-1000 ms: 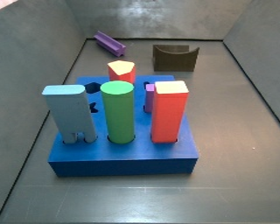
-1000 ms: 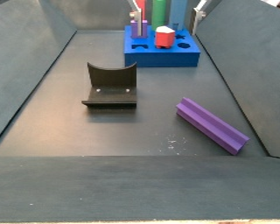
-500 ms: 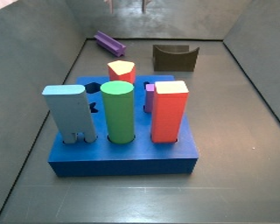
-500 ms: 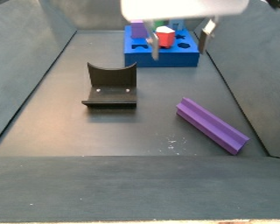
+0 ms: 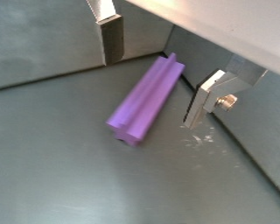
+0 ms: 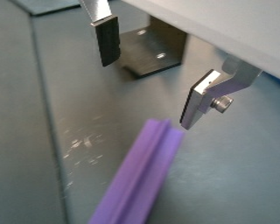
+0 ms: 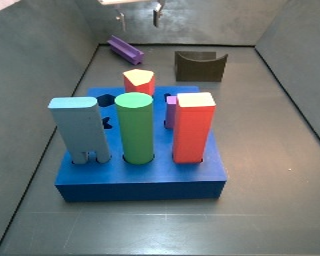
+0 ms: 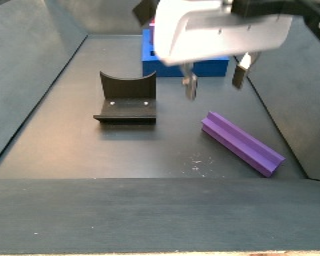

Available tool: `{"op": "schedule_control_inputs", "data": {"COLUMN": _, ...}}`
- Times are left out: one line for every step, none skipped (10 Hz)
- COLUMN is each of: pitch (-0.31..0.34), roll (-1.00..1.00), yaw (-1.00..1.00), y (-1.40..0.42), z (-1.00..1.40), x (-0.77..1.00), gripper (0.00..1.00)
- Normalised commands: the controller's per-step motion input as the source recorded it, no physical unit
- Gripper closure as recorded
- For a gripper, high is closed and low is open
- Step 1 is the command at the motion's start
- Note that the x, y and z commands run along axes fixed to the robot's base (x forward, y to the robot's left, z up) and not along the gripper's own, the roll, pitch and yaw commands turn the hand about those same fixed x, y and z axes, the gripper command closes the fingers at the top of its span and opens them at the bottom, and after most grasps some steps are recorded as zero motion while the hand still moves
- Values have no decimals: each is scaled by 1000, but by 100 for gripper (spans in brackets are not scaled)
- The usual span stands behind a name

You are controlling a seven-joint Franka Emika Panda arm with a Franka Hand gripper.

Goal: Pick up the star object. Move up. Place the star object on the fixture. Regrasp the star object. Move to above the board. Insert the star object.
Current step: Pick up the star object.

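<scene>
In both wrist views the tool (image 5: 157,74) (image 6: 147,76) hangs wide and empty above the purple star object (image 5: 146,97) (image 6: 137,177), which lies flat on the bench (image 5: 60,166); the fixture (image 6: 149,51) stands beyond. In a side view the board (image 7: 143,170) carries upright blocks, well apart from the star object (image 7: 124,47). In a side view the tool (image 8: 214,80) hovers between fixture (image 8: 125,98) and star object (image 8: 242,142).

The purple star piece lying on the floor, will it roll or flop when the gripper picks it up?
The purple star piece looks like a rigid bar, so it probably won't flop. Its ridged sides, seen in a wrist view, should resist rolling. It lies flat, so tipping seems unlikely. The open gripper hangs above it, not touching.
</scene>
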Motion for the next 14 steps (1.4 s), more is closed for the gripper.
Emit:
{"op": "schedule_control_inputs", "data": {"pitch": 0, "roll": -10, "yaw": 297, "y": 89, "z": -1000, "x": 83, "gripper": 0}}
{"op": "schedule_control_inputs", "data": {"pitch": 0, "roll": -7, "yaw": 266, "y": 0, "z": -1000, "x": 0, "gripper": 0}}
{"op": "schedule_control_inputs", "data": {"pitch": 0, "roll": -7, "yaw": 303, "y": 0, "z": -1000, "x": -17, "gripper": 0}}
{"op": "schedule_control_inputs", "data": {"pitch": 0, "roll": 0, "yaw": 337, "y": 0, "z": -1000, "x": -134, "gripper": 0}}
{"op": "schedule_control_inputs", "data": {"pitch": 0, "roll": 0, "yaw": 326, "y": 0, "z": -1000, "x": -134, "gripper": 0}}
{"op": "schedule_control_inputs", "data": {"pitch": 0, "roll": 0, "yaw": 309, "y": 0, "z": -1000, "x": -120, "gripper": 0}}
{"op": "schedule_control_inputs", "data": {"pitch": 0, "roll": 0, "yaw": 300, "y": 0, "z": -1000, "x": -129, "gripper": 0}}
{"op": "schedule_control_inputs", "data": {"pitch": -1, "roll": 0, "yaw": 297, "y": 0, "z": -1000, "x": -106, "gripper": 0}}
{"op": "schedule_control_inputs", "data": {"pitch": -7, "roll": -46, "yaw": 243, "y": 0, "z": -1000, "x": -74, "gripper": 0}}
{"op": "schedule_control_inputs", "data": {"pitch": -73, "roll": -230, "yaw": 157, "y": -60, "z": -631, "x": -3, "gripper": 0}}
{"op": "schedule_control_inputs", "data": {"pitch": -71, "roll": -224, "yaw": 131, "y": -14, "z": -640, "x": -26, "gripper": 0}}
{"op": "schedule_control_inputs", "data": {"pitch": -57, "roll": -191, "yaw": 94, "y": 0, "z": -726, "x": -103, "gripper": 0}}
{"op": "schedule_control_inputs", "data": {"pitch": -66, "roll": -174, "yaw": 60, "y": 117, "z": -803, "x": -274, "gripper": 0}}
{"op": "schedule_control_inputs", "data": {"pitch": -84, "roll": -184, "yaw": 83, "y": 286, "z": -794, "x": -320, "gripper": 0}}
